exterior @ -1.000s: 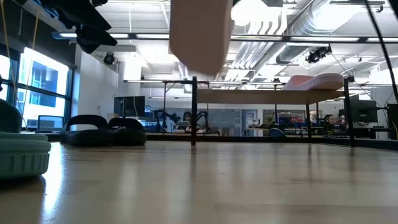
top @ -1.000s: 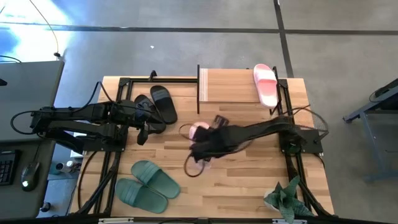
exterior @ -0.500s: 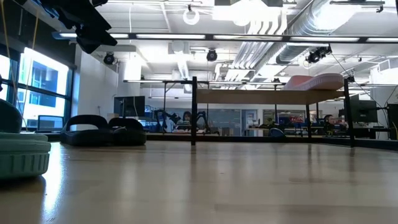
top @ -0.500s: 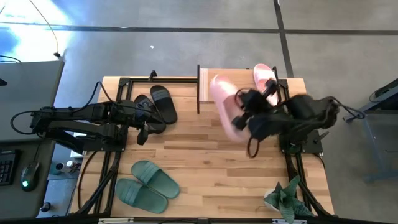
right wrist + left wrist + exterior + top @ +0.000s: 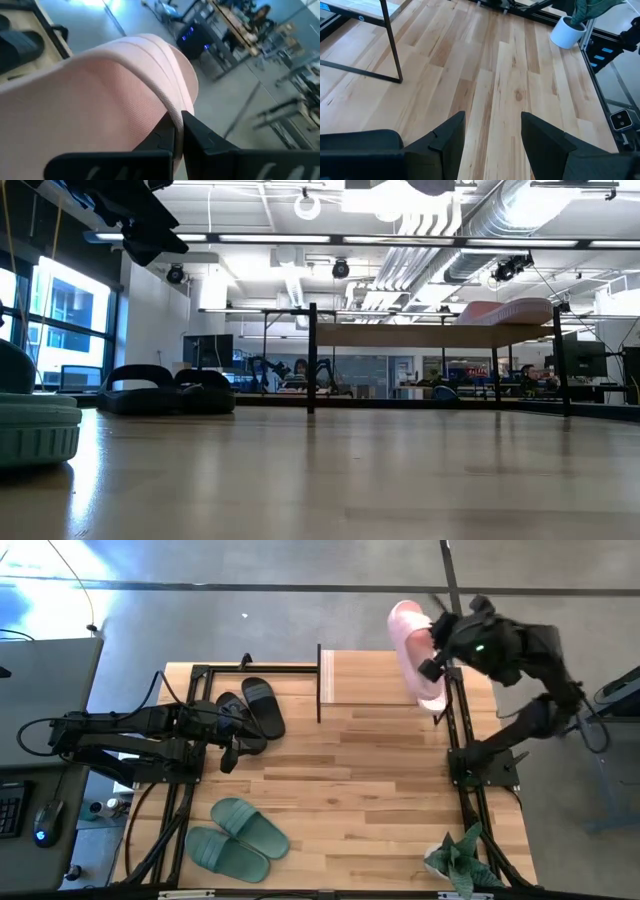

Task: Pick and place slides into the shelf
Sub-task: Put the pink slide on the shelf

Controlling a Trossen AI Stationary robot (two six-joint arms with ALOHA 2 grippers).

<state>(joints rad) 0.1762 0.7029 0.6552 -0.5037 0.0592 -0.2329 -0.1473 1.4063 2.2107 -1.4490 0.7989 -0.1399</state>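
My right gripper (image 5: 432, 648) is raised high over the far right end of the shelf (image 5: 365, 680) and is shut on a pink slide (image 5: 405, 640), which fills the right wrist view (image 5: 100, 100). The second pink slide (image 5: 434, 695) lies sole down on the shelf top, also seen in the low view (image 5: 505, 312). The black pair (image 5: 255, 708) rests on the table at the left. My left gripper (image 5: 492, 145) is open beside the black pair, with one black slide (image 5: 360, 145) next to its finger. The green pair (image 5: 235, 835) lies near the table's near left corner. My right gripper pinches a thin pink edge of the slide (image 5: 176, 117) between its two shut fingers (image 5: 200, 137). The slide is lifted clear of table and shelf. It lies roughly along the far-near line, sticking out beyond the fingers toward the table's left.
The shelf's thin black legs (image 5: 390, 45) stand on the tabletop between the two arms. A potted plant (image 5: 455, 860) sits at the near right corner. Bare wood (image 5: 360, 790) stretches across the table's middle. A desk with a mouse (image 5: 42, 825) stands off the left edge.
My right arm has swung the pink slide from low over the table's middle up and toward the far right, ending high above the shelf's right end. The slide has turned about on the way and has left the low view. The left arm has kept still.
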